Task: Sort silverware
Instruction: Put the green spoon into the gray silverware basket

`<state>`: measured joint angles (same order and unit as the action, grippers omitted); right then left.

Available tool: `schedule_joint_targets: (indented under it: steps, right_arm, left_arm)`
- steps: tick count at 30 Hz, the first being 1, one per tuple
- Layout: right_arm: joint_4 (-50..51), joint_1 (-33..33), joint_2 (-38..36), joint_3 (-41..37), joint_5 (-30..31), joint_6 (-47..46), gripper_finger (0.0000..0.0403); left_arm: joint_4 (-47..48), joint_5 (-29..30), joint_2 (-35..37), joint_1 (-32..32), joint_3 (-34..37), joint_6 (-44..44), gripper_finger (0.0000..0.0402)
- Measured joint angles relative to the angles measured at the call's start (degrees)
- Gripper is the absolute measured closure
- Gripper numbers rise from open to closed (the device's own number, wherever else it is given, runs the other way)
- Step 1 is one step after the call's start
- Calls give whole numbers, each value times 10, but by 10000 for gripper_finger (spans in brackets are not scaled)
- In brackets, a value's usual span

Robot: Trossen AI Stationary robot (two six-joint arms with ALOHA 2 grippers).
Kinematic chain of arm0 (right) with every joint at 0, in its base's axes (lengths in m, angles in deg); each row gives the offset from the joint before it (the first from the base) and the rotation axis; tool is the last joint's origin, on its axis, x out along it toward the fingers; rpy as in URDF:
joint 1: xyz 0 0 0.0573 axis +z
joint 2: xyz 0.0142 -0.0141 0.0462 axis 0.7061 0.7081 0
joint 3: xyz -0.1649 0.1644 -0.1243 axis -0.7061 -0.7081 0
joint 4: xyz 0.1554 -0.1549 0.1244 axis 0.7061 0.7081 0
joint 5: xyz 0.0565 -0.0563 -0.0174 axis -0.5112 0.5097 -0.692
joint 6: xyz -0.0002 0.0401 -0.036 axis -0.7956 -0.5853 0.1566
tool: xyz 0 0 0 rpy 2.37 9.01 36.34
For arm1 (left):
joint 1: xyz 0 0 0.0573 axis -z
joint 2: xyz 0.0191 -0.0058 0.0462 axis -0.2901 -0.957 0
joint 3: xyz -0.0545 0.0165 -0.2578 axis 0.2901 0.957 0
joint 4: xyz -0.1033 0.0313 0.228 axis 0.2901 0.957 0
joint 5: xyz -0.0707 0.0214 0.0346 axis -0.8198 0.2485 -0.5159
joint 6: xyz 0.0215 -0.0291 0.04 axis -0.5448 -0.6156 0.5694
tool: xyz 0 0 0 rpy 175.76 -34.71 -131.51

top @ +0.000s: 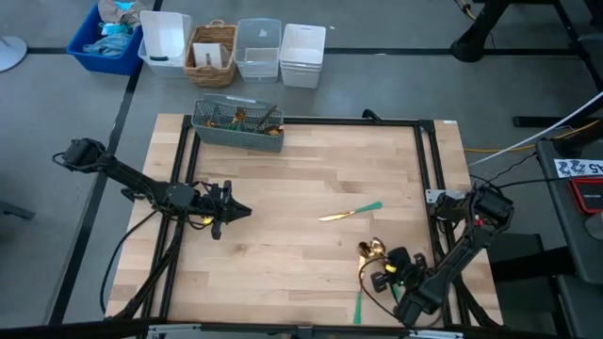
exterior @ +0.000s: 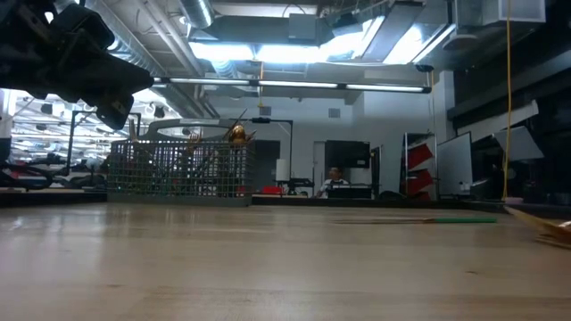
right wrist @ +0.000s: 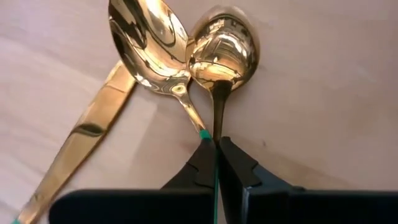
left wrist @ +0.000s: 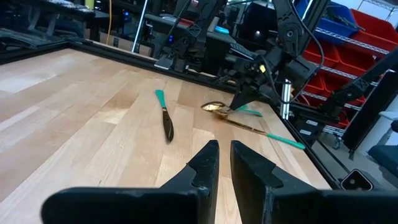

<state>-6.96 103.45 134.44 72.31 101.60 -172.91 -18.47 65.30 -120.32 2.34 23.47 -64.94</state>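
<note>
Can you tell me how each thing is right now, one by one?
Right gripper: fingers shut on a spoon's handle.
Held spoon: bowl down on the table.
Second spoon: lying against it.
Nearby knife: lying flat beside them.
Lone knife: lying flat, mid-table.
Left gripper: empty, fingers nearly closed.
Mesh caddy: holding silverware.

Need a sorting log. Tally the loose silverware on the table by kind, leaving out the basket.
Knives: 2, one mid-table, one beside the spoons
Spoons: 2, side by side
Total: 4
</note>
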Motion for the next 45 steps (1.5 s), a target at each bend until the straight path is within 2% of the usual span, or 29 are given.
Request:
schedule_joint_targets:
  steps: [13, 20, 41, 45]
  right_arm:
    - [3, -106, 0, 0, 65, 167, 400]
    - [3, -153, -1, 1, 68, 253, 399]
    - [4, -166, -20, 4, -23, 279, 397]
    - [-2, -168, -20, 4, -35, 314, 379]
  left_arm:
    - [0, 0, 0, 0, 0, 4, 369]
    - [0, 0, 0, 0, 0, 6, 369]
    - [0, 0, 0, 0, 0, 17, 369]
    - [0, 0, 0, 0, 0, 16, 369]
